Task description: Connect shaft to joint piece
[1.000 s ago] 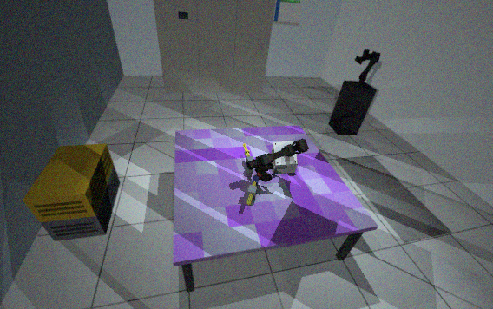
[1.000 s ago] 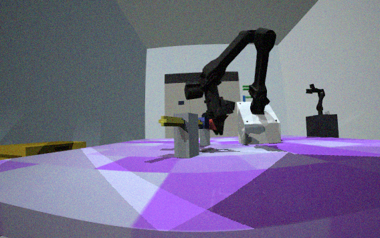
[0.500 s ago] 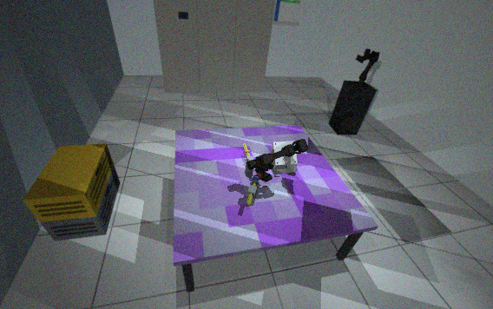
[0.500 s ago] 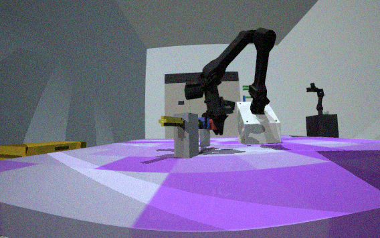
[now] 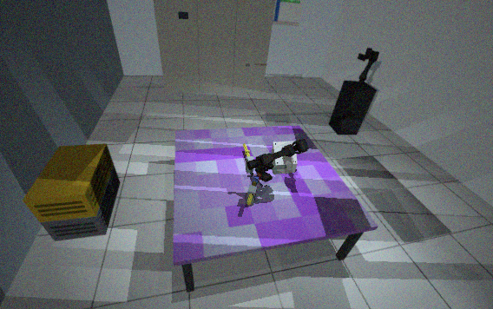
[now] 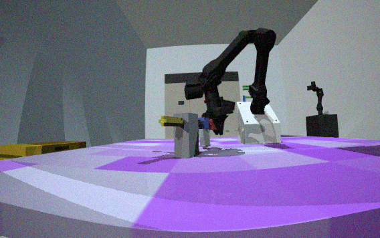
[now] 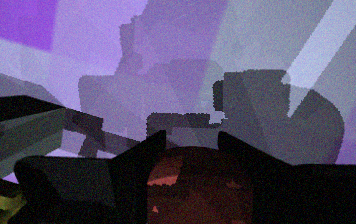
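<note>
The red joint piece [image 6: 213, 124] [image 7: 200, 192] sits beside a blue part [image 6: 203, 123] at the end of the near shaft. That shaft, yellow at its outer end [image 6: 171, 122] [image 5: 250, 200], passes through the near grey block [image 6: 186, 140]. My gripper [image 6: 218, 128] [image 7: 191, 136] points down and is shut on the red joint piece, with a dark finger on each side of it. The second yellow shaft [image 5: 246, 150] lies farther back, at an angle to the first. Its block [image 6: 205, 140] is partly hidden behind the near one. The joint's opening is too dark and covered to read.
A white sloped box [image 5: 281, 148] [image 6: 259, 117] stands behind and right of the joint, close to the arm. A yellow cabinet [image 5: 71, 182] stands on the floor left of the table. Another small arm stands on a black pedestal [image 5: 353, 106] away to the right.
</note>
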Robot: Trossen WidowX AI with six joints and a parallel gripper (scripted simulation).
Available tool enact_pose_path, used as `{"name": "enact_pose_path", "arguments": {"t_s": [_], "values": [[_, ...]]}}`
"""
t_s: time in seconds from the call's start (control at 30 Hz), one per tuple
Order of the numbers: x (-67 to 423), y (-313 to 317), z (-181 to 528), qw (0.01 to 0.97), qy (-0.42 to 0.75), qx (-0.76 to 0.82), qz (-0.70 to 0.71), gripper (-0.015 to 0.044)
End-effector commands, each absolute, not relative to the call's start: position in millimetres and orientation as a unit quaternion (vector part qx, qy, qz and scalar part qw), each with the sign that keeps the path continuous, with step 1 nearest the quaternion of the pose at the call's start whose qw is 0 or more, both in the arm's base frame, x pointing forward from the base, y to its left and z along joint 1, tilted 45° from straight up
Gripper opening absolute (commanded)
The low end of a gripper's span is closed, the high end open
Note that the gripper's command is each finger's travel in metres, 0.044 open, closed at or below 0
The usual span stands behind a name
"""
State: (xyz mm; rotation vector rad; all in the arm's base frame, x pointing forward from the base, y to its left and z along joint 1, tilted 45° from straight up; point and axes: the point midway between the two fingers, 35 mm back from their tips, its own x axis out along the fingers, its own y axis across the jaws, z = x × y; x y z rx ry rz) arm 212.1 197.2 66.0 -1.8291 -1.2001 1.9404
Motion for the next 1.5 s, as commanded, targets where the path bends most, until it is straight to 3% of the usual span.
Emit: {"name": "enact_pose_path", "arguments": {"t_s": [0.0, 0.87, 1.47], "values": [[212, 197, 66, 0.103, -0.412, -0.622, 0.658, 0.0], [227, 181, 53, -0.093, -0.534, -0.63, 0.556, 0.0], [228, 181, 52, -0.11, -0.544, -0.629, 0.545, 0.0]]}}
